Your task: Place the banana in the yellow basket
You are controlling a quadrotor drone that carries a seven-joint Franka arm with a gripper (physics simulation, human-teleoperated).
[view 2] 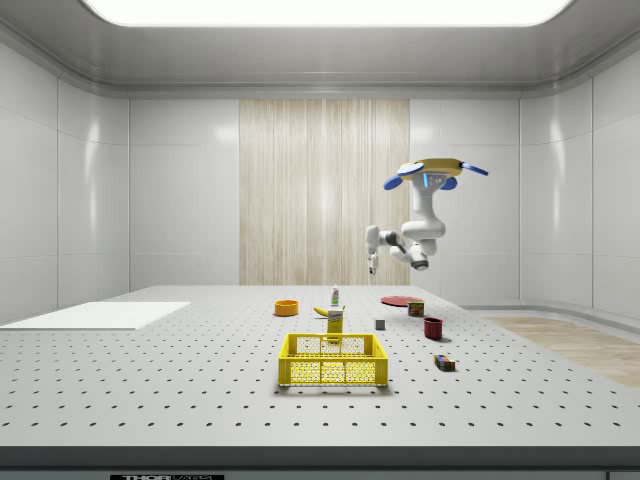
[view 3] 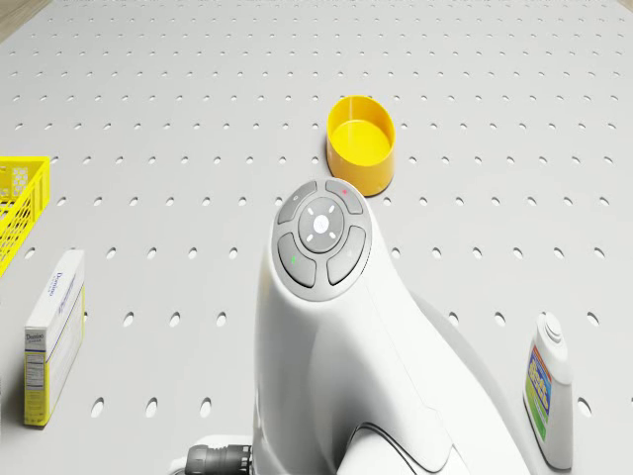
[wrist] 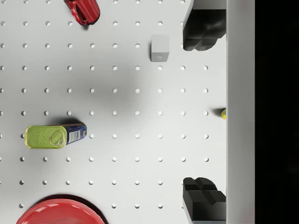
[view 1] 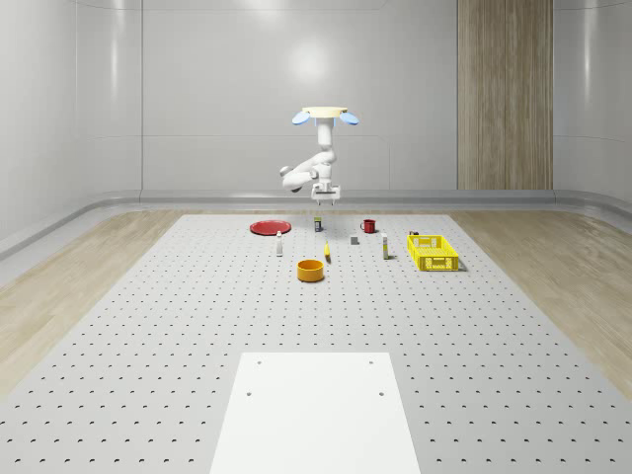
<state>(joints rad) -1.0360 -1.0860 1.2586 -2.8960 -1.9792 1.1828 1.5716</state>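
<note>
Meanwhile, going left to right across the whole-scene view, a red plate lies toward the far edge of the perforated surface, then a small bottle, an orange bowl and the banana, which lies just beside the bowl, near the middle of the cluster. Beyond these stand a can, a grey cube, a red mug and a small box, and last the yellow basket, well apart from the banana toward the surface's right side.

The drone hovers high over the far part of the cluster, its arm folded under it, so the pincer hangs well above the can, pointing down. In the wrist view its two dark fingers stand wide apart with nothing between them, and a sliver of yellow, probably the banana, peeks past the pincer body. Judging by this, the approach is not yet done: the pincer is open because it holds nothing and must first descend over the banana.
</note>
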